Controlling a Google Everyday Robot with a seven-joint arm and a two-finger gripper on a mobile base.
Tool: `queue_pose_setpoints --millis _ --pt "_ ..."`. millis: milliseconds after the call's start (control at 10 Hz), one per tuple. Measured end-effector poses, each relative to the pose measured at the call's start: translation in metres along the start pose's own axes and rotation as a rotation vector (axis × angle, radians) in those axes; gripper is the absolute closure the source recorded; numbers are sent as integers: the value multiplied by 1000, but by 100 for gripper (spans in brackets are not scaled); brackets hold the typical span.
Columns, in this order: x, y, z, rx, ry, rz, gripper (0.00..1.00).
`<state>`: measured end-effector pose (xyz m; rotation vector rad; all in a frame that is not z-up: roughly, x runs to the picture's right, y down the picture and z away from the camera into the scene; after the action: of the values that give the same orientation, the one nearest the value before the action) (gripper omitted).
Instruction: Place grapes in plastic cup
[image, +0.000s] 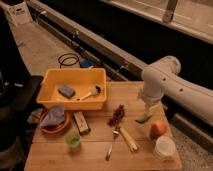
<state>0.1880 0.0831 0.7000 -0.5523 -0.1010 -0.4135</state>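
Note:
The grapes (117, 115), a small dark reddish bunch, lie on the wooden table (95, 155) near its middle, just right of the yellow bin. The plastic cup (73, 139), small and light green, stands upright near the table's front left. My gripper (148, 110) hangs down from the white arm (162, 80) at the right. It is well above the green pepper (144, 119), a short way right of the grapes and far from the cup. Nothing shows in its grasp.
A yellow bin (55, 102) holds a sponge (66, 91) and a brush (90, 93). An orange bowl with grey cloth (54, 120), a brown box (81, 122), a fork (113, 144), a yellow-handled tool (129, 139), an orange-red fruit (158, 129) and a white cup (164, 147) share the table.

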Motion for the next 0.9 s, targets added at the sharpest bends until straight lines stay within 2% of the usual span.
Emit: queue_pose_setpoints --millis 200,300,400,600,700,900 --pt "-19 -20 20 -18 0 -146 35" --pt "-32 -35 38 -28 -10 -236 35" --pt "-39 -45 53 -27 -27 -290 35" --pt "-47 -61 79 -10 -80 -335 35" --pt "-53 -66 94 6 -128 -339 35" --pt "-63 -73 110 33 -205 -339 35"
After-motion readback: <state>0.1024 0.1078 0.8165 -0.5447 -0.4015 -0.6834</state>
